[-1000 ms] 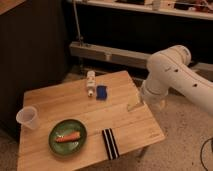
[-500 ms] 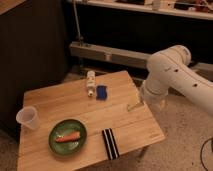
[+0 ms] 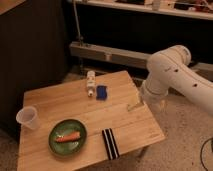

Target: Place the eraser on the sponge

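Observation:
The eraser point(image 3: 110, 143), a flat black block with white stripes, lies near the table's front edge, right of the green plate. The sponge point(image 3: 102, 92), a small blue pad, sits at the far middle of the table beside a lying white bottle. My gripper point(image 3: 133, 106) hangs from the white arm over the table's right side, to the right of the sponge and beyond the eraser. It touches neither of them.
A white bottle point(image 3: 91, 83) lies just left of the sponge. A green plate point(image 3: 68, 136) holds a carrot point(image 3: 67, 137). A clear plastic cup point(image 3: 28, 117) stands at the left edge. The wooden table point(image 3: 55, 102) ends close on the right under the arm.

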Controlling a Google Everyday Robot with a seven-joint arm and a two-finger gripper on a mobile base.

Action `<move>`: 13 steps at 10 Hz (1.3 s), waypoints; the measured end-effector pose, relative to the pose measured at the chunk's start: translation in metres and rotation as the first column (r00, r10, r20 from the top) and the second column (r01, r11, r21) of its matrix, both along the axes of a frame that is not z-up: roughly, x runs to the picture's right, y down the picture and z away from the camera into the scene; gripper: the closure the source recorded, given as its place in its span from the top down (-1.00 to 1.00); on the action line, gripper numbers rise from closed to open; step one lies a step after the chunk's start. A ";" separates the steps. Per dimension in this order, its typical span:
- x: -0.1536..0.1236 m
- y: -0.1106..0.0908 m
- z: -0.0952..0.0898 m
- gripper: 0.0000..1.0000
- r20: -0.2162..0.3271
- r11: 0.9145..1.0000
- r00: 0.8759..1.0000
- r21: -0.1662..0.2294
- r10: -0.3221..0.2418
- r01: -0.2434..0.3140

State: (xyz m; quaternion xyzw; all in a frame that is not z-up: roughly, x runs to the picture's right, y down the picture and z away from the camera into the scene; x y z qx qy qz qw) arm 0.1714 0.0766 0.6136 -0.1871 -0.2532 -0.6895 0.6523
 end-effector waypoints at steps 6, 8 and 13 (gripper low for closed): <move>0.000 0.000 0.000 0.60 0.000 1.000 1.000 0.000 0.000 0.000; -0.003 0.002 0.001 0.60 0.013 1.000 1.000 0.008 0.002 -0.002; -0.045 0.052 0.009 0.60 0.221 0.999 0.975 0.025 0.014 -0.020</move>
